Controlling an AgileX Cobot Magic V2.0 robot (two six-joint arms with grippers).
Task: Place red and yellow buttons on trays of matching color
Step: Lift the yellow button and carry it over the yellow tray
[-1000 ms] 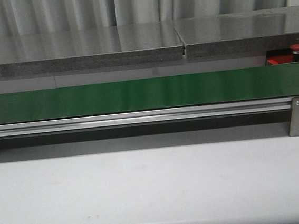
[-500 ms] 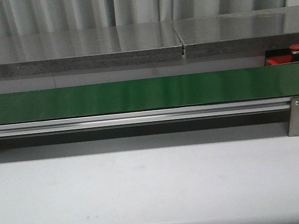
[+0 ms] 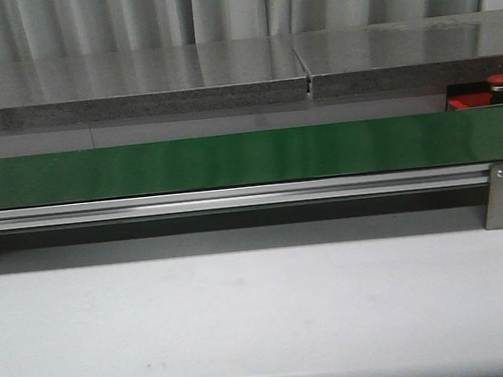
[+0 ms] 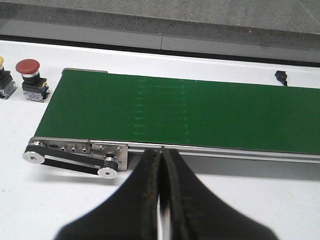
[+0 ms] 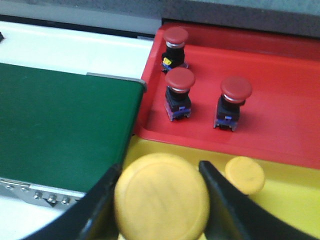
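Right gripper [image 5: 161,187] pinched yellow button [image 5: 161,201] above yellow tray [image 5: 295,200], beside second yellow button [image 5: 244,175] lying there. Three red buttons [image 5: 179,92] stood upright on red tray [image 5: 290,100], next to green belt [image 5: 60,125] end. Left gripper [image 4: 161,165] pressed together, empty, near belt edge; one red button [image 4: 31,79] stood on white table [image 4: 30,200] off belt's pulley end.

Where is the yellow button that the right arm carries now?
In the right wrist view, the yellow button sits between the right claw's fingers, above the yellow tray, beside the green belt's end.
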